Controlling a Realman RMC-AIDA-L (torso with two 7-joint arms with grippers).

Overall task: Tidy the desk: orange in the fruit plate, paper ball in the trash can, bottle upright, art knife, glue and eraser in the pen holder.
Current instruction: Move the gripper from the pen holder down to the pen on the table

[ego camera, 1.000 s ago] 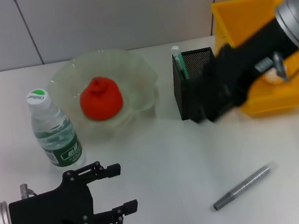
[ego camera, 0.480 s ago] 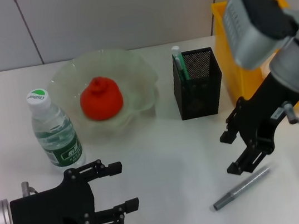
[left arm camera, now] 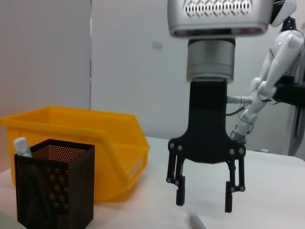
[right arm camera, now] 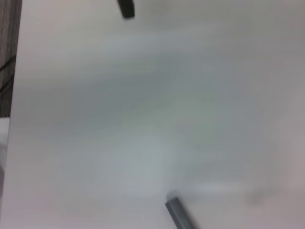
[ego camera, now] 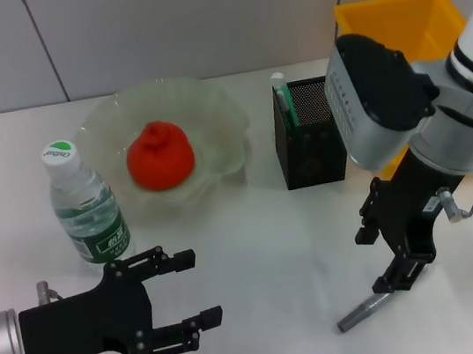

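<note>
Since a second ago the right end effector (ego camera: 393,256) has swung away from the pen holder (ego camera: 311,132) and come down at the counter's (ego camera: 256,245) front right, so it now hangs right over the grey art knife (ego camera: 368,309). Its fingers are spread wide apart and hold nothing; the lower fingertip sits just above the knife's upper end, and I can't tell whether it actually touches. In the left wrist view you can see both fingers (left arm camera: 179,192) pointing straight down with the knife's tip (left arm camera: 196,221) on the counter between them.

That knife lies flat, long axis running from about 8 o'clock up to 2 o'clock, darker tip at the 8 o'clock end.

Left end effector (ego camera: 187,293) sits low at front left, fingers apart, empty, just in front of the upright bottle (ego camera: 86,205). Orange (ego camera: 160,156) rests in the fruit plate (ego camera: 209,114). Yellow trash can (ego camera: 396,21) stands at the pen holder's 3 o'clock.
</note>
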